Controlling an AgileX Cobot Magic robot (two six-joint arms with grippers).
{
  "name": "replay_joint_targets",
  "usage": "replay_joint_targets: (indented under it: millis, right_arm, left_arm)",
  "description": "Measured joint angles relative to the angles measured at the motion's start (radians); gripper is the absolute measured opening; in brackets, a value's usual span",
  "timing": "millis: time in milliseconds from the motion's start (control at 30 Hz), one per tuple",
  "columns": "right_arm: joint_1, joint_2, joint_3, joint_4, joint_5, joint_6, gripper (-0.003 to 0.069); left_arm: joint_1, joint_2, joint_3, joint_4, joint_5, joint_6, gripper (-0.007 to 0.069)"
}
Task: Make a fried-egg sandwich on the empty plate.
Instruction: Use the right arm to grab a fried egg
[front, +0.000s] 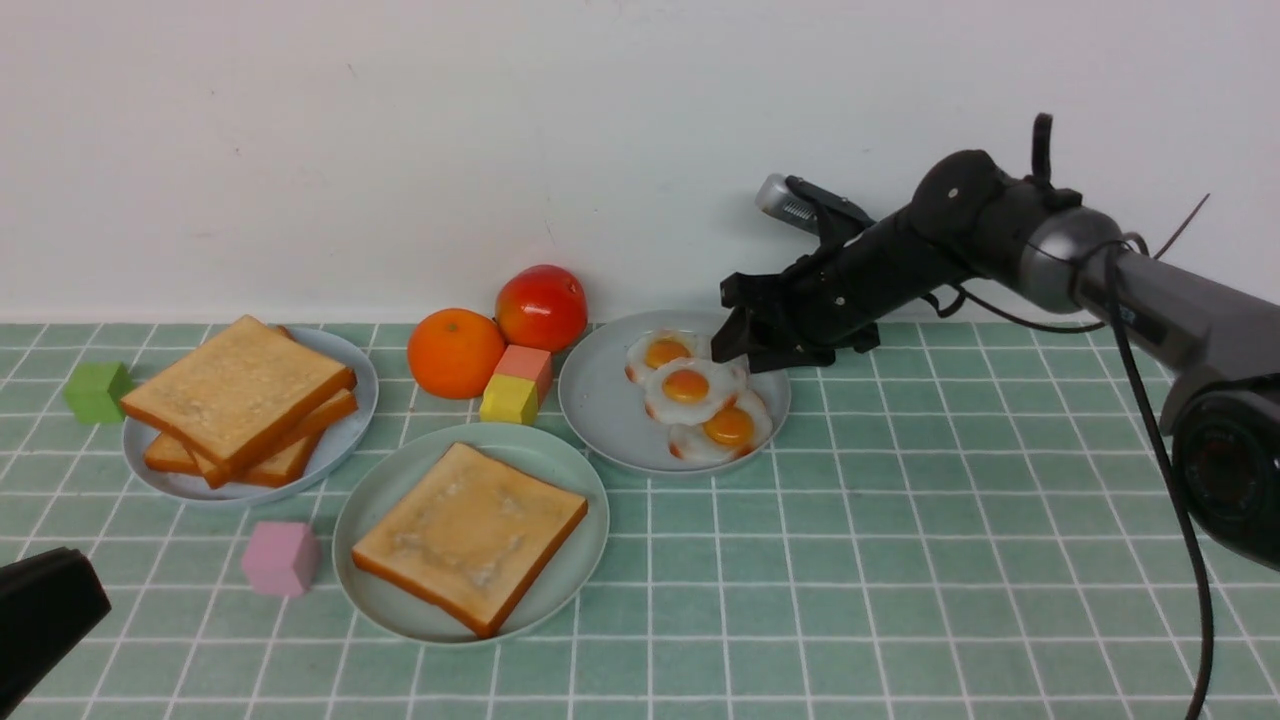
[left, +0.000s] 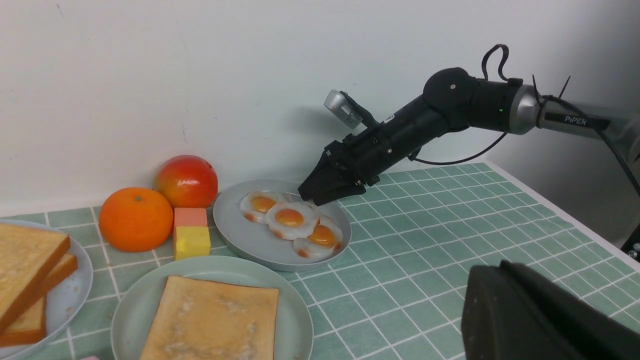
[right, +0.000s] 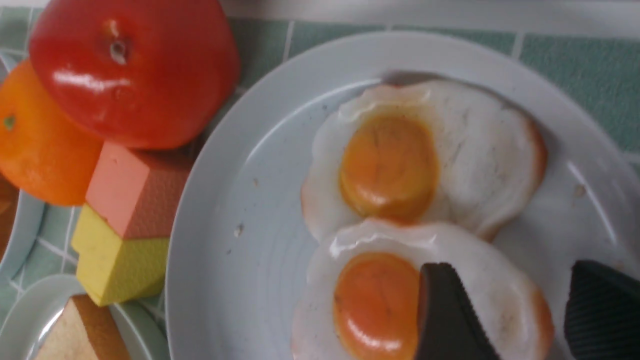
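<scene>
Currently, one toast (front: 470, 535) lies on the green plate (front: 365, 585), near the table's front edge; egg and top slice remain to be added. Three eggs (front: 686, 387) overlap on the grey plate (front: 600, 410) by the back edge. My right gripper (right: 510, 305) stands partly open above them, holding nothing; my left gripper (left: 492, 272) is closed, apparently empty.

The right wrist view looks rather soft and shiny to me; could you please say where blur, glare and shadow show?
Right wrist view: black gripper fingertips blurred, glare on the glossy red fruit; left wrist view: soft shadow on the white wall behind the right arm.
</scene>
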Motion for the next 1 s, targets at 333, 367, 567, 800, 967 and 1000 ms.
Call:
replay_joint_targets:
  millis: [333, 367, 567, 800, 967, 1000]
  right_arm:
    - [0.001, 0.007, 0.000, -0.001, 0.003, -0.012, 0.0347]
    - [0.001, 0.010, 0.000, -0.001, 0.003, -0.015, 0.0347]
    - [0.001, 0.028, -0.003, 0.014, 0.002, -0.016, 0.0347]
    - [0.003, 0.028, -0.004, 0.022, 0.002, -0.019, 0.0330]
    - [0.003, 0.030, -0.004, 0.021, 0.002, -0.019, 0.0223]
    - [0.003, 0.030, -0.005, 0.025, -0.001, -0.019, 0.0188]
  left_arm:
    - [0.000, 0.000, 0.000, 0.000, -0.001, -0.002, -0.0013]
    - [0.000, 0.000, 0.000, 0.000, -0.001, -0.002, -0.0013]
    - [0.000, 0.000, 0.000, 0.000, -0.001, -0.002, -0.0012]
    - [0.000, 0.000, 0.000, 0.000, -0.001, -0.003, -0.0010]
    - [0.000, 0.000, 0.000, 0.000, -0.001, -0.003, -0.0010]
    - [0.000, 0.000, 0.000, 0.000, -0.001, -0.003, -0.0010]
